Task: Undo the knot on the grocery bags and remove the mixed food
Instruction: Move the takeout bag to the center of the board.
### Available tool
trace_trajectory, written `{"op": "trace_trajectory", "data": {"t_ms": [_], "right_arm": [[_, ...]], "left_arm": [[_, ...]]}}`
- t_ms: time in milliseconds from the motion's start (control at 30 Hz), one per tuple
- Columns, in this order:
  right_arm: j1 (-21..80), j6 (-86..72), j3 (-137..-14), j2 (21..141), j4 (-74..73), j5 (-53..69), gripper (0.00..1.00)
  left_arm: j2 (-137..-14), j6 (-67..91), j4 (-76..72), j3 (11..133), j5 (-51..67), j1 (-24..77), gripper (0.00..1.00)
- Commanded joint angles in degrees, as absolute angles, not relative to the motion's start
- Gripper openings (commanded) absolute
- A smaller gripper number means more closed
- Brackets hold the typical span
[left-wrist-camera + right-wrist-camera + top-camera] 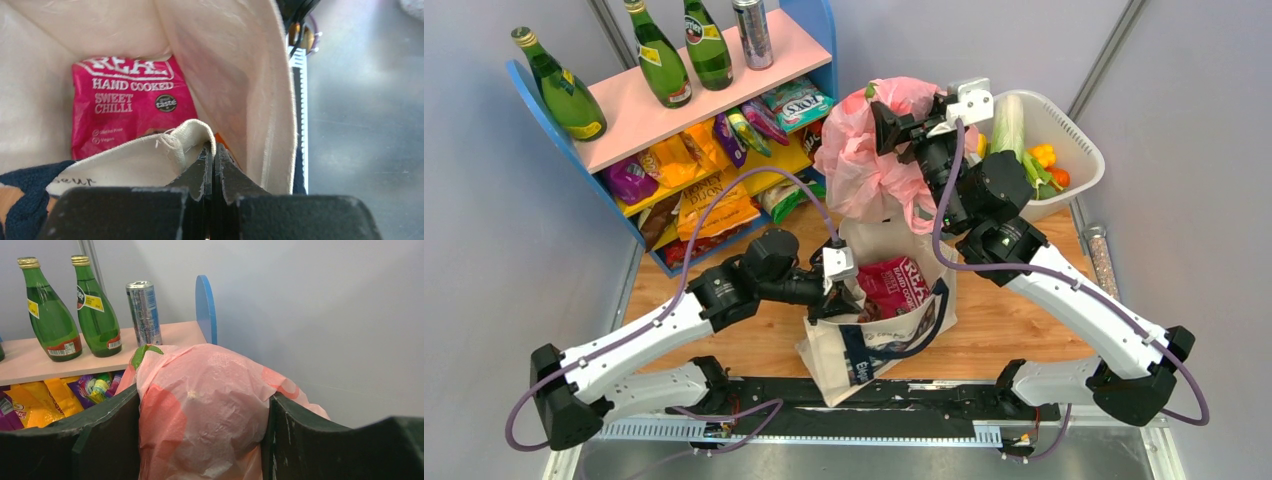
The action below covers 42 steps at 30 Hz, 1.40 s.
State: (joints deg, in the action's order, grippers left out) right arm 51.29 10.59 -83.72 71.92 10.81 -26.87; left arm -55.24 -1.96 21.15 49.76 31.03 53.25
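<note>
— Seen from above, how does the left pincer stand?
— Closed on the near rim of the cream tote, which sits on the wooden table. A magenta crisp packet lies in the tote's mouth, just ahead of the fingertips.
— And the right pincer?
— It hangs higher, beyond the tote, clamped around the pink plastic bag. The bag bulges past its tips and droops beneath it, and the lowest folds reach the tote's far edge. A white basket of vegetables sits behind its wrist. The blue shelf stands past the bag.
— What does the left wrist camera add?
— The two fingers are pressed together with a fold of the tote's canvas rim pinched between them. The crisp packet lies ahead of the tips, deeper inside, print up. A navy strap lies beside the pincer's body.
— And the right wrist camera?
— The pink bag fills the gap between the two fingers and touches both. A green leaf pokes from its top, just beyond the tips. Farther on, two green bottles and a can stand upright on the shelf.
— The knot?
— It cannot be picked out among the folds.
</note>
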Motion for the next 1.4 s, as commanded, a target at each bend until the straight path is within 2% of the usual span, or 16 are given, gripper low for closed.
{"op": "trace_trajectory", "data": {"t_ms": [0,300,700,1067,1133,1167,1200,1233,1300,1367], "right_arm": [[51.0,10.6,-84.0,69.1,14.3,-26.4,0.0],[50.5,10.5,-83.6,70.2,15.5,-27.5,0.0],[50.3,13.1,-82.7,68.0,14.2,-28.3,0.0],[50.3,17.2,-82.7,66.3,13.4,-28.1,0.0],[50.3,17.0,-83.2,66.0,12.0,-27.9,0.0],[50.3,16.9,-83.3,65.9,11.5,-27.7,0.0],[50.3,17.0,-83.3,65.8,11.3,-27.8,0.0],[50.3,17.3,-83.2,65.7,11.3,-27.9,0.0],[50.3,18.4,-83.4,65.8,11.6,-28.4,0.0],[50.2,20.0,-83.9,66.2,12.5,-29.5,0.0]], "left_arm": [[-58.6,0.3,4.3,52.2,40.2,53.6,0.0],[-74.7,3.3,-12.0,56.9,43.7,60.5,0.0],[-98.7,5.2,-29.9,70.9,45.3,61.3,0.0],[-110.2,6.4,-38.9,81.1,40.2,61.0,0.02],[-109.3,7.5,-38.9,80.5,40.3,60.5,0.21],[-108.6,7.7,-38.8,79.2,40.6,60.2,0.5],[-106.2,7.6,-38.4,78.1,40.8,60.2,0.64],[-104.8,6.5,-37.9,75.7,40.7,60.1,0.85],[-100.0,3.7,-33.1,72.7,40.9,60.1,0.98],[-95.0,-0.1,-23.9,71.3,41.0,60.0,1.0]]}}
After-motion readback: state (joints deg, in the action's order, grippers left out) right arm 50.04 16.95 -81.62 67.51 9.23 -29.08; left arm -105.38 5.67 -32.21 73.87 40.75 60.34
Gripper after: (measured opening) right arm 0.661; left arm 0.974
